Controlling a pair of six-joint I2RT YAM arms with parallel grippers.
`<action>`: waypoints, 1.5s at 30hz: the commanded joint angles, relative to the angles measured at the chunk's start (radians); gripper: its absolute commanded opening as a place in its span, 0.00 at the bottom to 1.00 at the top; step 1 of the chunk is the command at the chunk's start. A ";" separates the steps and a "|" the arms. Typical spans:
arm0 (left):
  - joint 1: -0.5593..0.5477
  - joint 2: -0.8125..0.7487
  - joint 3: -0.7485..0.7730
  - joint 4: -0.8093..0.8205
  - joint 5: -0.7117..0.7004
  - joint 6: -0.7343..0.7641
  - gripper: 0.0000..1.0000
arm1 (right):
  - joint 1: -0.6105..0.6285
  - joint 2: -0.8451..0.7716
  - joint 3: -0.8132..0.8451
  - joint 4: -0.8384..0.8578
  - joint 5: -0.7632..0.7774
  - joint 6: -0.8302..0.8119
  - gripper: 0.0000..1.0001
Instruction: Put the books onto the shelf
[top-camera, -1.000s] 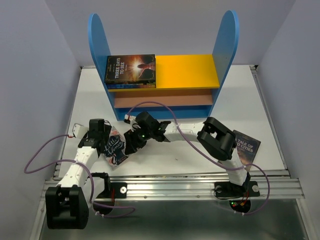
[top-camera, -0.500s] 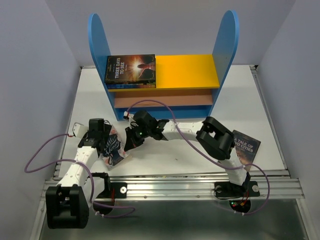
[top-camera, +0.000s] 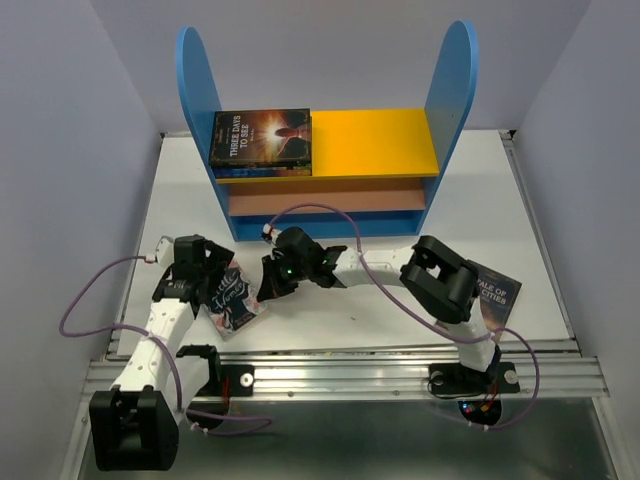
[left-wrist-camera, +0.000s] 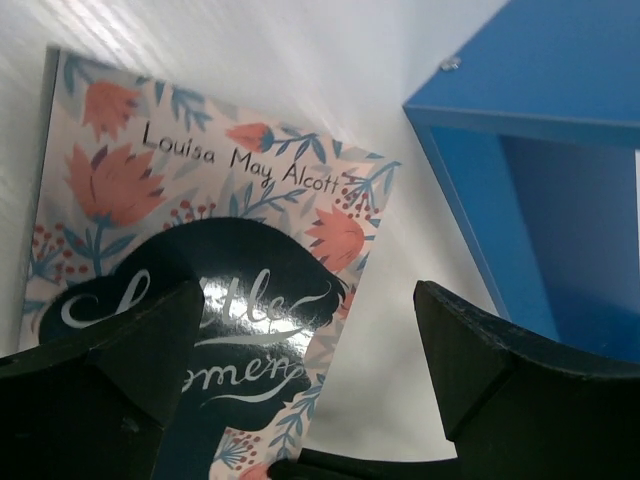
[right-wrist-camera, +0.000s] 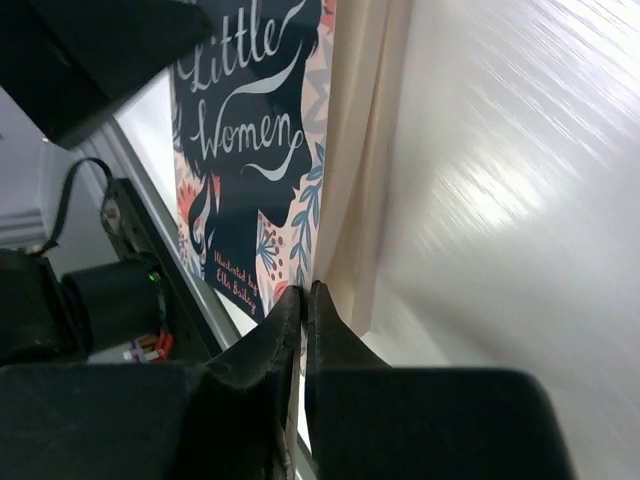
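Right gripper (right-wrist-camera: 305, 292) is pressed together at the edge of the book (right-wrist-camera: 250, 130), perhaps on the cover alone; lifted so, it could flop open or slip. Left gripper (left-wrist-camera: 310, 345) hangs spread above.

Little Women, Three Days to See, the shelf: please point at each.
Little Women (left-wrist-camera: 225, 235), left wrist view, front cover.
Three Days to See (top-camera: 262, 138), top external view, front cover.
shelf (top-camera: 375, 140), top external view, yellow board.

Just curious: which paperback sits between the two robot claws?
The floral Little Women paperback; dark Three Days to See lies on the blue shelf, Tale of Two Cities far right.
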 joint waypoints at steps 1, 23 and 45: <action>-0.005 -0.027 0.058 -0.030 0.120 0.133 0.99 | -0.041 -0.126 -0.132 0.031 0.079 -0.016 0.01; -0.210 -0.276 -0.051 0.048 0.317 0.182 0.99 | -0.219 -0.546 -0.465 -0.032 -0.079 -0.004 0.01; -0.345 0.118 0.827 0.435 0.700 0.987 0.99 | -0.328 -0.533 -0.263 -0.293 -0.203 0.010 0.01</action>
